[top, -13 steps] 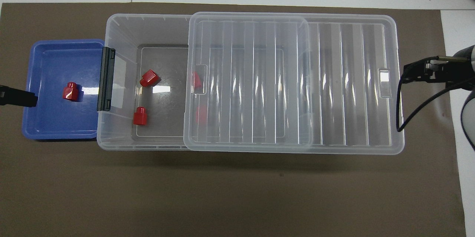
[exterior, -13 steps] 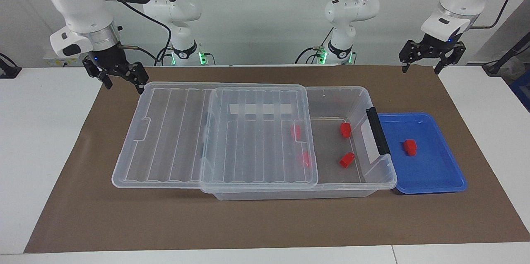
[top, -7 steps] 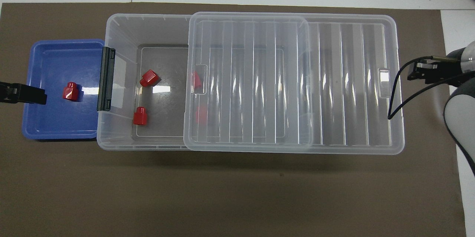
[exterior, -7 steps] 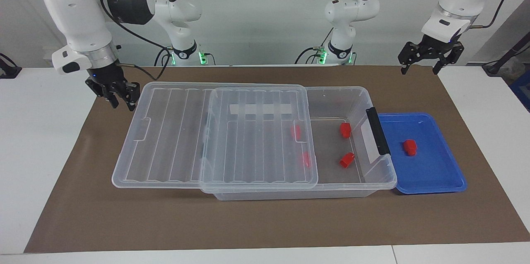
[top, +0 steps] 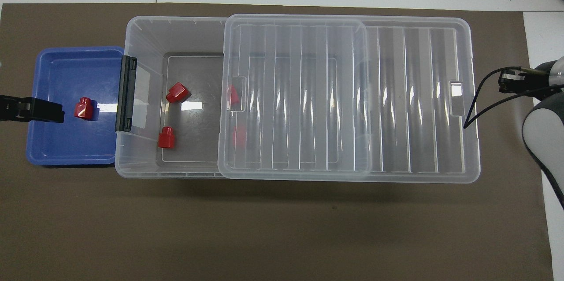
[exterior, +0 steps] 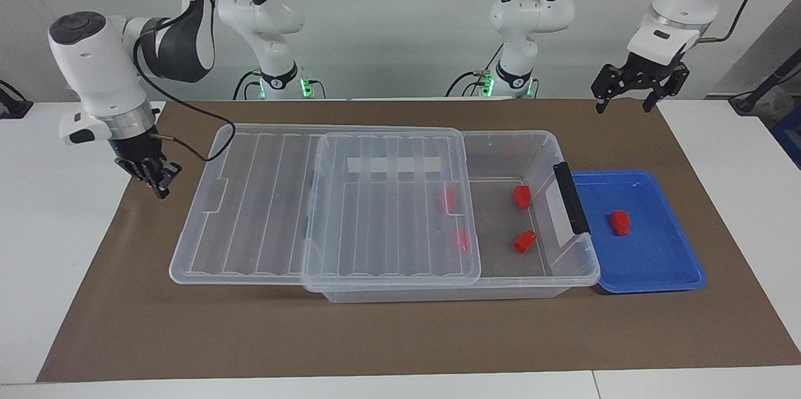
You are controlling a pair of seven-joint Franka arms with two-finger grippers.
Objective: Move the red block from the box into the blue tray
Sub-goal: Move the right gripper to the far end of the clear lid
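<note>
The clear box lies on the brown mat. Its ribbed lid is slid halfway off toward the right arm's end. Two red blocks lie in the uncovered part, also in the overhead view. Two more show through the lid. One red block lies in the blue tray, which adjoins the box's black handle. My left gripper is open and empty, high over the tray. My right gripper hangs beside the lid's overhanging end.
The brown mat covers the table's middle, with white table at both ends. A white tape strip is on the box wall under the lid.
My right gripper has turned, dropped lower and moved away from the robots along the lid's end. My left gripper has shifted a little toward the box over the tray. The blocks have not moved.
</note>
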